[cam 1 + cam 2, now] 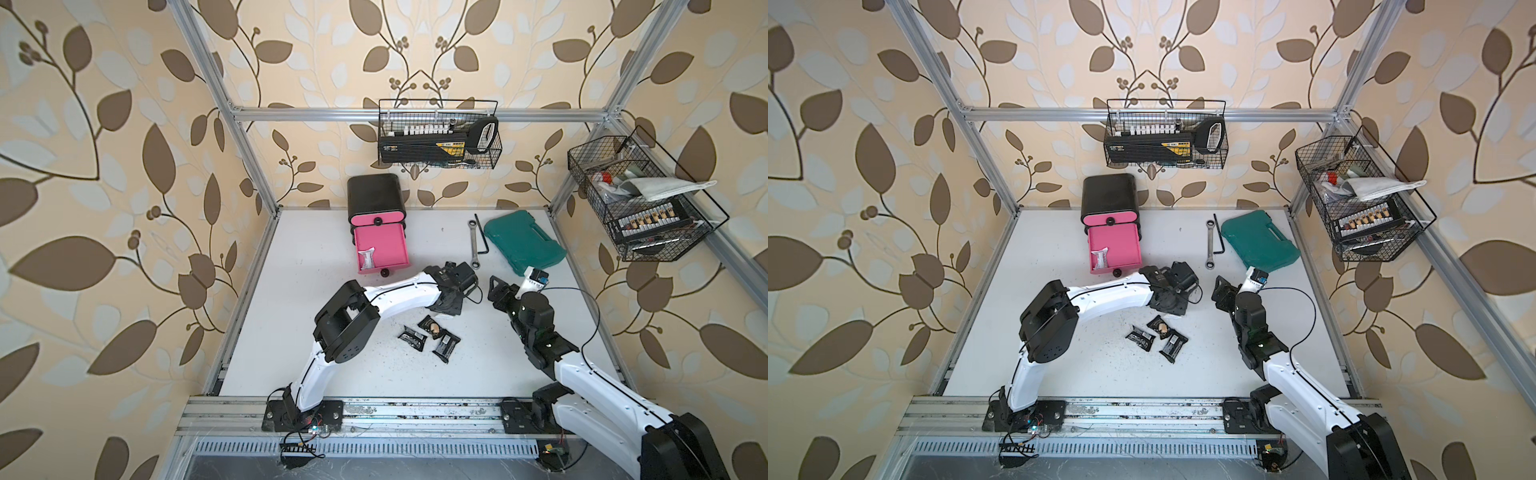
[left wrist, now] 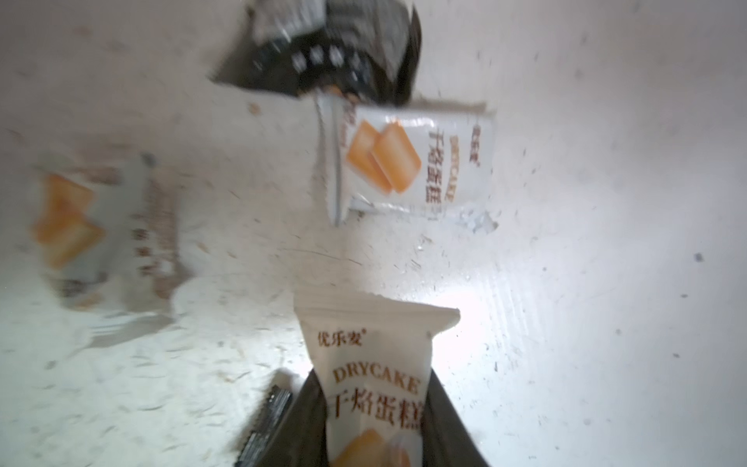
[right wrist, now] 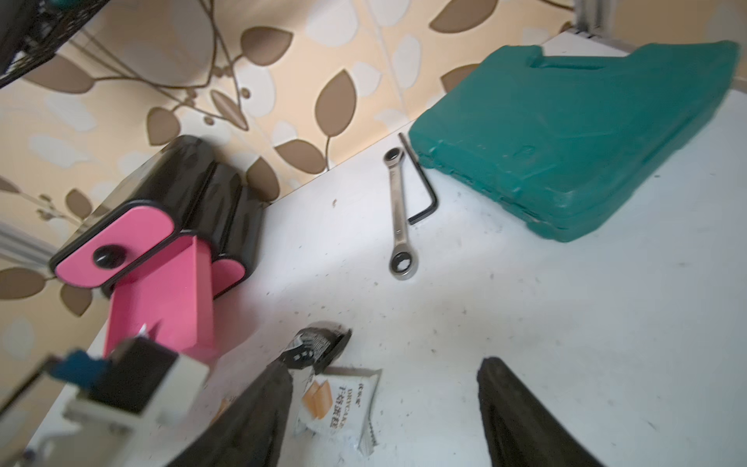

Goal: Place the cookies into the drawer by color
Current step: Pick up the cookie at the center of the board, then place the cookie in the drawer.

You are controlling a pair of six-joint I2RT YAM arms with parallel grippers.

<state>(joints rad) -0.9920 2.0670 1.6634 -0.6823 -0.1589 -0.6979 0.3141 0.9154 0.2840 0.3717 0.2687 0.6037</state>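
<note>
**Left gripper** (image 2: 374, 388): clamped on a white cookie packet (image 2: 372, 356) labelled "DRYCAKE". One end of the packet sticks out past the fingers. In both top views this gripper (image 1: 448, 305) points down at the counter (image 1: 291, 332), out in front of the drawer cabinet (image 1: 376, 199). I cannot tell whether the packet is off the counter.

**Right gripper** (image 3: 384, 366): fingers wide apart, nothing between them. It sits farther from the cabinet than the left gripper.

**Cabinet:** the top drawer front (image 1: 376, 218) is shut. The middle drawer (image 1: 386, 245) is pulled out, and one pale packet (image 1: 368, 259) lies near its front wall.

**Loose on the counter, all in front of the cabinet:**
- A second white packet (image 2: 408, 161) lies flat, with its edge against a lone black packet (image 2: 331, 52). The right wrist view shows both as well.
- A blurred packet (image 2: 93, 226) is nearby, probably the same white kind. It is too smeared to read.
- Three black packets (image 1: 434, 325) lie clustered still farther from the cabinet, with crumbs around them.

The left arm hides the white packets in both top views.
</note>
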